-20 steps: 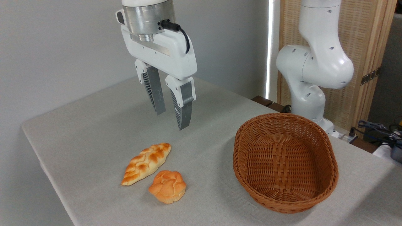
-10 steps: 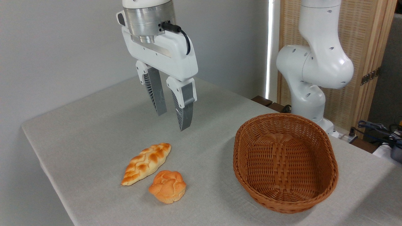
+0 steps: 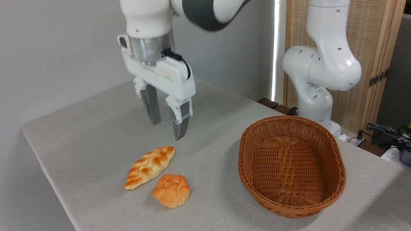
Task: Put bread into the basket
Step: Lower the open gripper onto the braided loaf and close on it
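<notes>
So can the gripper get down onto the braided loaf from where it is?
Probably yes: the open gripper hangs above the braided loaf, nothing lies between, and the round bun sits just clear.

On your table (image 3: 96, 128) the bread (image 3: 149, 166) lies left of centre, with the bun (image 3: 171, 190) just beside it, nearer you and to its right. The basket (image 3: 337, 166) sits well apart on the right (nothing in it). Your end effector (image 3: 167, 131) hangs above and behind the bread, fingers apart.
</notes>
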